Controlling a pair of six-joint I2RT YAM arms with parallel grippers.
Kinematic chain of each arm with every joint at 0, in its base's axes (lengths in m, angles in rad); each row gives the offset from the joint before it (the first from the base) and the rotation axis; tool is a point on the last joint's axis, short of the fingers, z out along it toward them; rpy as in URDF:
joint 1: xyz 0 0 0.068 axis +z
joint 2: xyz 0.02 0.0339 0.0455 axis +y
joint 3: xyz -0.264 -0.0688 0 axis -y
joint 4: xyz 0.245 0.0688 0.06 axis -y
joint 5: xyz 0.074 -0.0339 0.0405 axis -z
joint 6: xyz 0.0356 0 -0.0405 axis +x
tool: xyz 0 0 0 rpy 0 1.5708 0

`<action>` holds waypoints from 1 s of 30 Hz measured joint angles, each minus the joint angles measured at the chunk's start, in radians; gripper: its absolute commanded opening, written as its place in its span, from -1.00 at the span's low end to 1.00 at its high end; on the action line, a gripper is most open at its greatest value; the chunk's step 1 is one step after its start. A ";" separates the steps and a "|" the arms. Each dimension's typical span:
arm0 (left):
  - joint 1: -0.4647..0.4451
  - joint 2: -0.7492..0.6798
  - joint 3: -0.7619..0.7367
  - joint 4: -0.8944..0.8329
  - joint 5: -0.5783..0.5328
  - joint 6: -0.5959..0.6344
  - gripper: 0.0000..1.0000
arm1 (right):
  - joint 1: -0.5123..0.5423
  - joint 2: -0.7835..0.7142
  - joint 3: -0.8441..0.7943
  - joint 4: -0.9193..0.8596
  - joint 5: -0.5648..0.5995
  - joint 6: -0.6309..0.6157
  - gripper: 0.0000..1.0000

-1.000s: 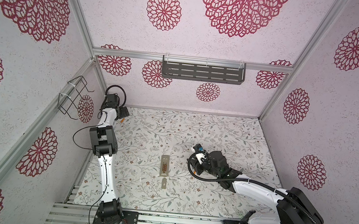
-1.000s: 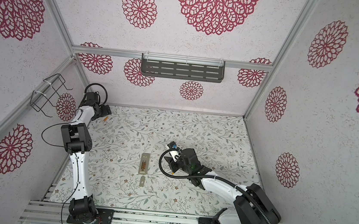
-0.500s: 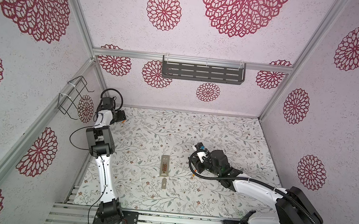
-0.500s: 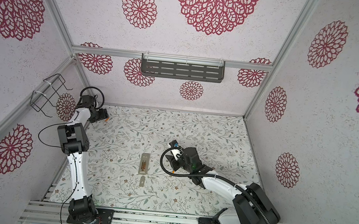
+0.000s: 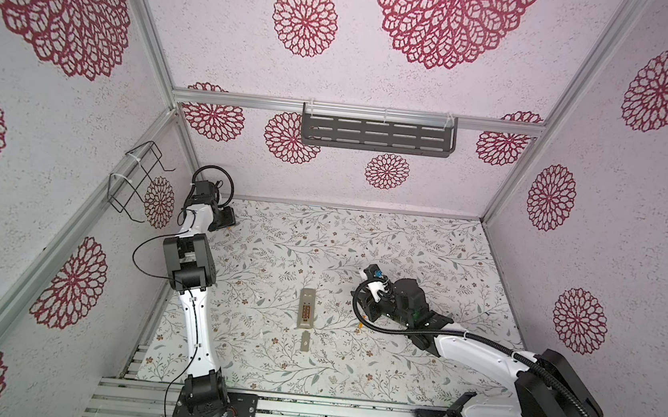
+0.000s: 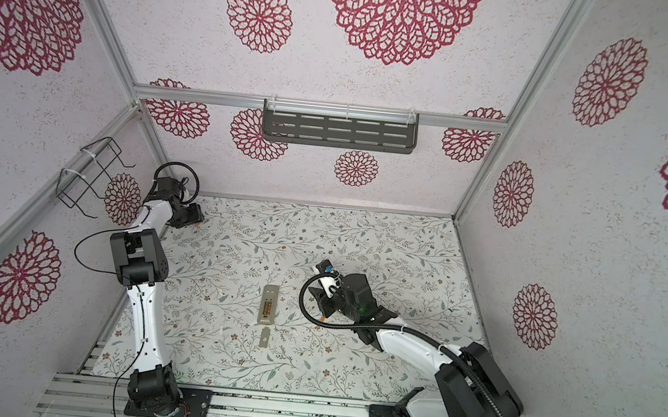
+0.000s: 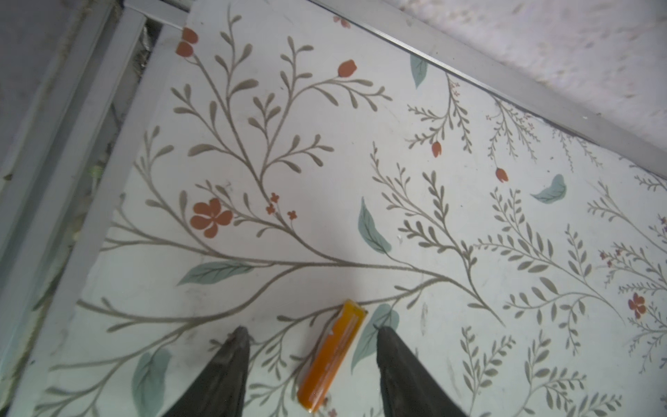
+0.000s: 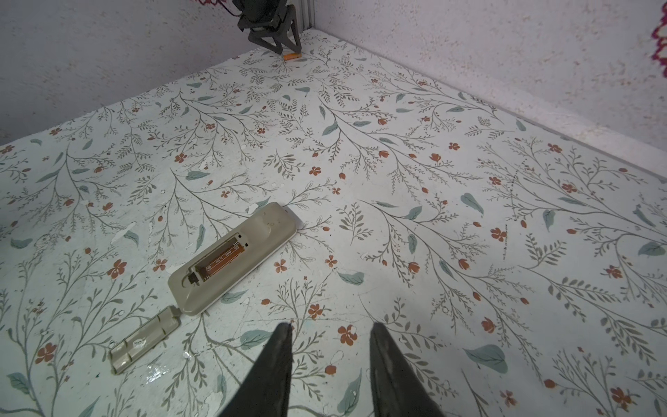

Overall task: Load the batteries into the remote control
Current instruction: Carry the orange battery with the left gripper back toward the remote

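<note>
Jaws of the left gripper [image 7: 311, 330] stand parted at the far left corner of the floral-printed table [image 7: 361, 162]. They straddle a slim orange cylindrical battery [image 7: 332, 357] that lies flat on the surface. We see a gap on either side of it, so nothing is gripped. Jaws of the right gripper [image 8: 330, 325] are likewise parted and hold nothing (only tabletop shows between them). This gripper sits to the right of the slim beige plastic remote control [image 8: 234, 258]. We find the remote near the table's middle, back upward, its compartment uncovered, with no battery seated inside. A small beige rectangular cover piece [image 8: 144, 339] lies just beside the remote's near end.
</note>
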 measured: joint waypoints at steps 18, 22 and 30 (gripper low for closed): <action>-0.061 0.000 0.000 -0.031 -0.146 0.050 -0.62 | -0.010 -0.095 -0.029 -0.002 0.026 0.000 -0.23; -0.071 0.000 0.000 -0.034 -0.172 0.051 -0.77 | -0.013 -0.113 -0.036 -0.006 0.035 0.000 -0.23; -0.078 0.000 -0.001 -0.032 -0.187 0.047 -0.99 | -0.017 -0.154 -0.041 -0.008 0.061 0.000 -0.23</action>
